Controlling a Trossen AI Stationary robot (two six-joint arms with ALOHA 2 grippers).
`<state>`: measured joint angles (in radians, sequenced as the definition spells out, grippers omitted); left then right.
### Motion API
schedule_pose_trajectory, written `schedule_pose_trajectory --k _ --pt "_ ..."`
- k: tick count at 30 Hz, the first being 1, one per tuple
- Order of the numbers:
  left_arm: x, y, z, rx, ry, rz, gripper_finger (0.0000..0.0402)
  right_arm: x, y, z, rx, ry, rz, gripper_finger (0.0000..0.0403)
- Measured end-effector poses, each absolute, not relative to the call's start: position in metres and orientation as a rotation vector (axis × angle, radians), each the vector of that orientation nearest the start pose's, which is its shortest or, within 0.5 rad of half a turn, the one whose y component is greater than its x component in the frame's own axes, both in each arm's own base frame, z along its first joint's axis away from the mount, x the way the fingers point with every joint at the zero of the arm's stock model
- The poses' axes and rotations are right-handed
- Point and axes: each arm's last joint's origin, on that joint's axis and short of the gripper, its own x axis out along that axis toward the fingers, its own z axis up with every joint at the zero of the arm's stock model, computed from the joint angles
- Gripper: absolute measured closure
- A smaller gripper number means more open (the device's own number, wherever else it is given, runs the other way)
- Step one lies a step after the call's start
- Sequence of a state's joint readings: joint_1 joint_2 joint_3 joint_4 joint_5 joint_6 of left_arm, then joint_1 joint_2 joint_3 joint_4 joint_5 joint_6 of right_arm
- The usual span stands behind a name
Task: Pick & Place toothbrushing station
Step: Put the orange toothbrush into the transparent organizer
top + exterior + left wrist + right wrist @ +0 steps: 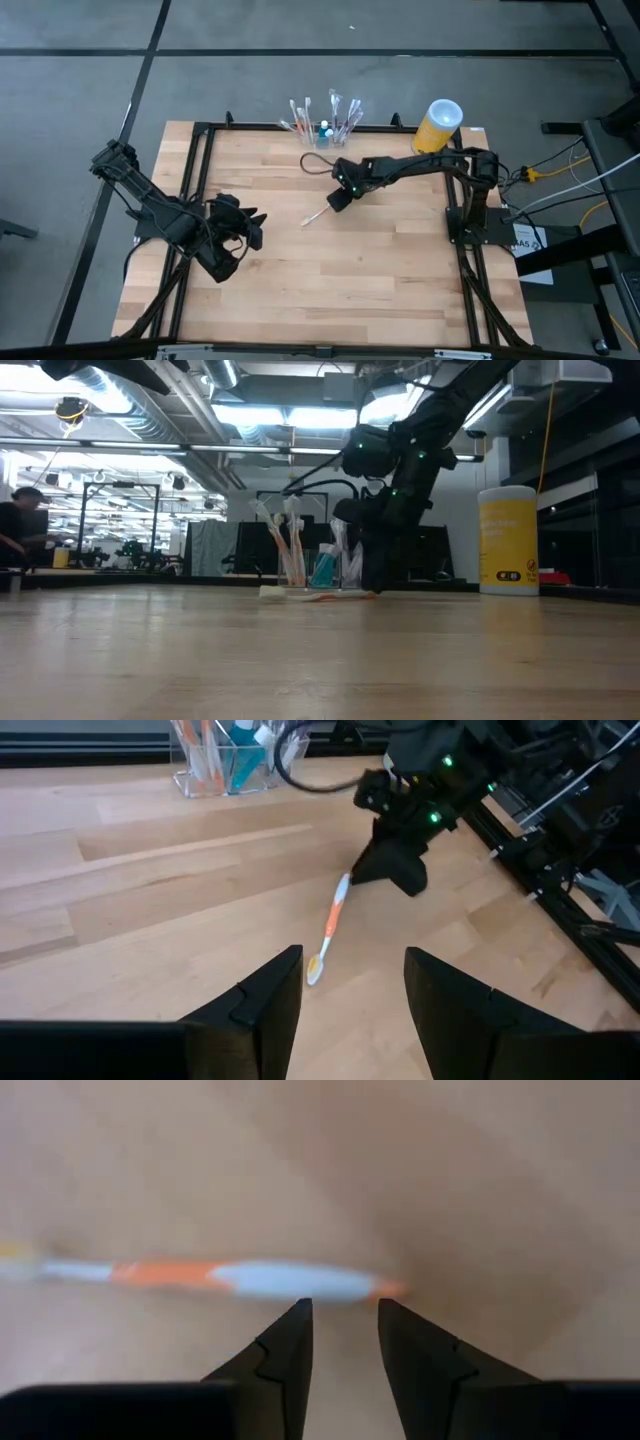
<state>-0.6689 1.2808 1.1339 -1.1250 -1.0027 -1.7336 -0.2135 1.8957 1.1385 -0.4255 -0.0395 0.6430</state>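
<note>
The toothbrushing station [325, 128] is a small see-through holder at the table's far edge, with several toothbrushes standing in it; it also shows in the low view [312, 568] and the left wrist view [225, 765]. A white and orange toothbrush [315, 215] lies flat on the table in front of it. My right gripper [345, 1330] points steeply down, open, just over the toothbrush's handle end [300, 1280]; I see no touch. My left gripper [352, 980] hangs open over the table's left side [240, 235], away from everything.
A tall yellow cylinder with a white top [438, 125] stands at the far right, beside the right arm. A black cable loop [315, 162] lies between the holder and the right gripper. Bare wood [330, 290] stretches across the near half of the table.
</note>
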Motion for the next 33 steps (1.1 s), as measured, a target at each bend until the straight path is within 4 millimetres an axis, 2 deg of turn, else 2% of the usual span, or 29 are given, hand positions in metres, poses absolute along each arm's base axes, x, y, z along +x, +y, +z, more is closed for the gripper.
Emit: schedule_pose_trajectory --k 7,10,15,20,26,33 --pt "0.187 -0.118 0.3 -0.672 0.329 0.817 0.0231 0.36 -0.031 0.14 0.666 1.111 -0.453 0.0284" --pt "0.186 -0.12 0.301 -0.676 0.319 0.811 0.0231 0.361 -0.024 0.144 0.629 1.078 -0.444 0.0284" --pt "0.183 -0.125 0.301 -0.69 0.303 0.793 0.0231 0.361 -0.036 0.145 0.558 1.079 -0.411 0.0284" --pt "0.18 -0.13 0.301 -0.694 0.3 0.769 0.0231 0.364 -0.05 0.149 0.401 1.079 -0.248 0.0284" --pt "0.176 -0.135 0.302 -0.685 0.298 0.74 0.0231 0.365 -0.055 0.152 0.161 1.092 -0.079 0.0284" --pt "0.174 -0.138 0.302 -0.679 0.297 0.724 0.0231 0.364 -0.064 0.15 0.025 1.101 -0.017 0.0284"
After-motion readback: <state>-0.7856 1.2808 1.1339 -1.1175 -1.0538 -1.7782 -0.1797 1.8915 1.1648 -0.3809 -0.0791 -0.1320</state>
